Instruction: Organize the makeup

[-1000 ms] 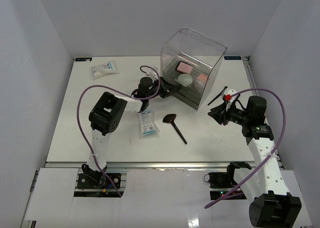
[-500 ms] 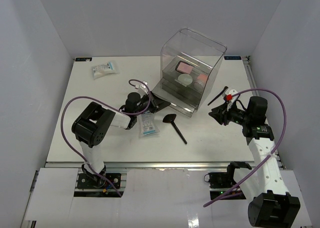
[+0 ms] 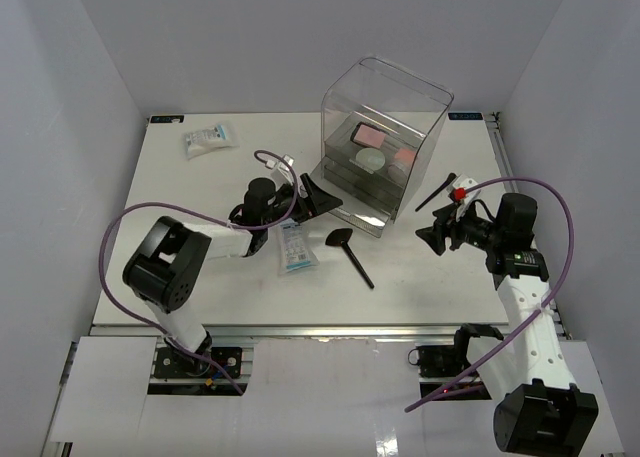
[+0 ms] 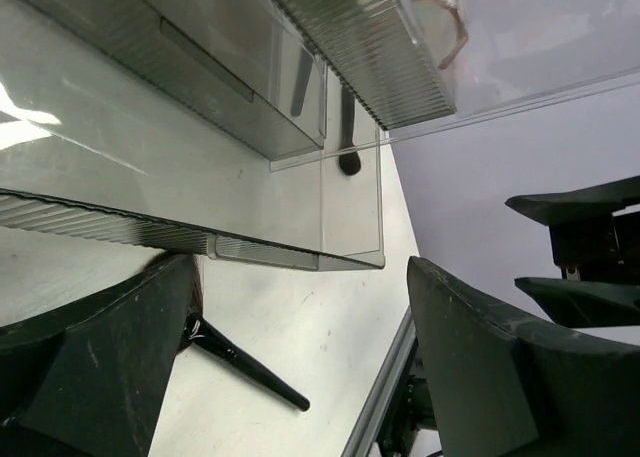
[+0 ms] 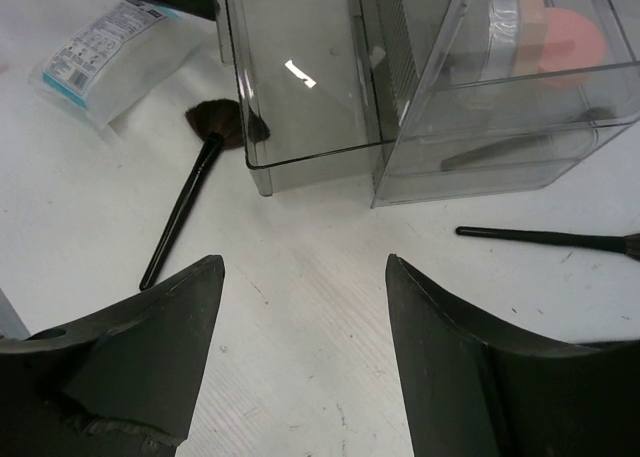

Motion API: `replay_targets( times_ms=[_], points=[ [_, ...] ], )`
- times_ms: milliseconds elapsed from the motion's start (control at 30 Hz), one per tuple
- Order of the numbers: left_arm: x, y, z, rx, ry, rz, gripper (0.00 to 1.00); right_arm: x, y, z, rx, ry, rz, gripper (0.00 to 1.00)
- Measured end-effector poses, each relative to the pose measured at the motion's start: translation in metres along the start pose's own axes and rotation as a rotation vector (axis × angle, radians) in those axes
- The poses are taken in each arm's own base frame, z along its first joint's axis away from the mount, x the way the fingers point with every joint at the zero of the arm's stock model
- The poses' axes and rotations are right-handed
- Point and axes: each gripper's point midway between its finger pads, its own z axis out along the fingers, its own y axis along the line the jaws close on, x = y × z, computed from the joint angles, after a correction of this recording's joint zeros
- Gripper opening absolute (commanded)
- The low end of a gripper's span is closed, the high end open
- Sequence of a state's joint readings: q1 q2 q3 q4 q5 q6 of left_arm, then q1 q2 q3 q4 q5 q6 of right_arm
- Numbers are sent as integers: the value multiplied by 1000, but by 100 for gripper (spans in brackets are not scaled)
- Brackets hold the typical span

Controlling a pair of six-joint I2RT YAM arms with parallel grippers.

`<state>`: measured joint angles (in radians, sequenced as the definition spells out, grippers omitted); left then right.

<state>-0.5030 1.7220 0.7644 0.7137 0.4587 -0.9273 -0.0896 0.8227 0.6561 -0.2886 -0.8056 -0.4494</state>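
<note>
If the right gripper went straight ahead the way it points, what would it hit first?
Probably the pulled-out clear drawer, across bare table; the fan brush lies left of that line.

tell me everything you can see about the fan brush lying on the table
The fan brush has a slim, glossy black handle and a flat, fanned head of dark brown bristles. It lies flat on the white table, nothing holding it, head towards the open clear drawer, handle angled to the near edge. The bristles sit right at the drawer's front corner; whether they touch cannot be told. A white-and-blue packet lies apart on its left.
</note>
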Motion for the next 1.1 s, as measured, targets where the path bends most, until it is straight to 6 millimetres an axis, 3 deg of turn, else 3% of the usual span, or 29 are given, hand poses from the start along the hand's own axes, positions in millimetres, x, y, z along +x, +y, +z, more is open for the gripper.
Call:
replay_targets(
  times_ms=[200,267,433,533,633,767,833,1100],
  points=[
    [-32,-36,-43,-21,-72,140,98,18,-24,-4,108,86,110,67],
    [-48,-53,-69,-60,-131,213,98,25,-42,-11,203,132,191,67],
    [-88,-117,-150,-75,-367,396,98,40,-87,-26,436,206,415,68],
    [-89,-131,-180,-86,-410,492,98,56,-115,-26,566,268,565,67],
    [-79,-114,-188,-147,-380,553,98,78,-136,-22,662,348,703,64],
    [-45,-58,-185,-277,-243,565,98,105,-169,-7,748,422,829,58],
    [-33,-41,-186,-317,-191,566,98,118,-178,-3,784,455,873,58],
    [-34,-49,-195,-303,-209,614,98,154,-209,20,845,538,981,55]
  ],
)
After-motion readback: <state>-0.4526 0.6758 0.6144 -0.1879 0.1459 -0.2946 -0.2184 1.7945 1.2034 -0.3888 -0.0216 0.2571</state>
